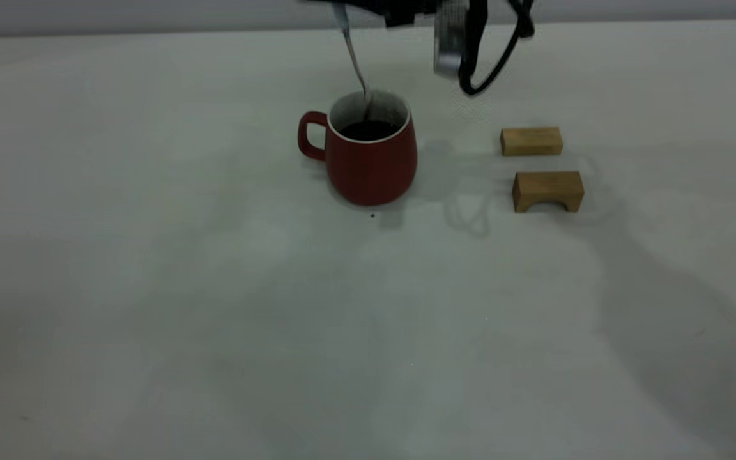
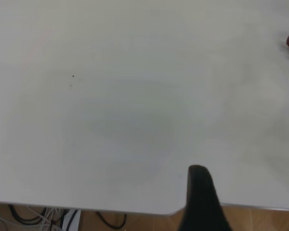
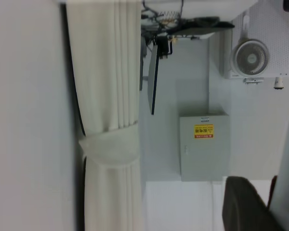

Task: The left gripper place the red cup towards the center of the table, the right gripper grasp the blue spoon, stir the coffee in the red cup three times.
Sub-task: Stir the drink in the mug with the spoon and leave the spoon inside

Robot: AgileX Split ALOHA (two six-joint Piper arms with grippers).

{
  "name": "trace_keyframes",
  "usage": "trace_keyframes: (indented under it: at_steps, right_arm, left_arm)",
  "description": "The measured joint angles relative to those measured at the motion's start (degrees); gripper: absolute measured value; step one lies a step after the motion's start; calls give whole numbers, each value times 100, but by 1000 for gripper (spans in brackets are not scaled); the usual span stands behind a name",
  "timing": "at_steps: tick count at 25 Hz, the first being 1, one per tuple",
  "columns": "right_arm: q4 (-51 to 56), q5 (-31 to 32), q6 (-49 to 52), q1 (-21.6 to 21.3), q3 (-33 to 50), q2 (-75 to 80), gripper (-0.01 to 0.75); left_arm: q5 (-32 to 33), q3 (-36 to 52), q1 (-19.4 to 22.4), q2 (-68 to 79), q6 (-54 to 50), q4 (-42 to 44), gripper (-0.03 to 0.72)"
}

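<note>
Table (image 1: 151,287), blue spoon (image 1: 354,61) dipping into red cup (image 1: 368,156)

The right wrist view faces the room, showing a tied-back white curtain (image 3: 108,144), a grey cabinet (image 3: 203,147) bearing a yellow label (image 3: 203,131), a white fan (image 3: 251,57) and one dark finger (image 3: 245,204).

Matt dark red ceramic-looking mug (image 1: 368,163), grey metal spoon stem (image 1: 355,61), two tan wooden blocks (image 1: 532,141), smooth matt off-white tabletop (image 1: 214,319).

Blue spoon (image 1: 354,61) handle and right gripper (image 1: 393,9) cut off at exterior view's top edge
</note>
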Motion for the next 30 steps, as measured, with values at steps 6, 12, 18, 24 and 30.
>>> trace_keyframes:
  at_steps: [6, 12, 18, 24, 30]
  right_arm:
    - [-30, -22, 14, -76, -13, 490, 124]
    - [20, -28, 14, -93, -42, 542, 124]
    - [1, 127, 14, 47, -844, 1027, 124]
    - [-66, 158, 14, -119, -1127, 1086, 124]
    - [-14, 9, 14, -264, -233, 687, 124]
  left_arm:
    - [0, 0, 0, 0, 0, 0, 558]
    - [0, 0, 0, 0, 0, 0, 558]
    - [0, 0, 0, 0, 0, 0, 558]
    - [0, 0, 0, 0, 0, 0, 558]
    - [0, 0, 0, 0, 0, 0, 558]
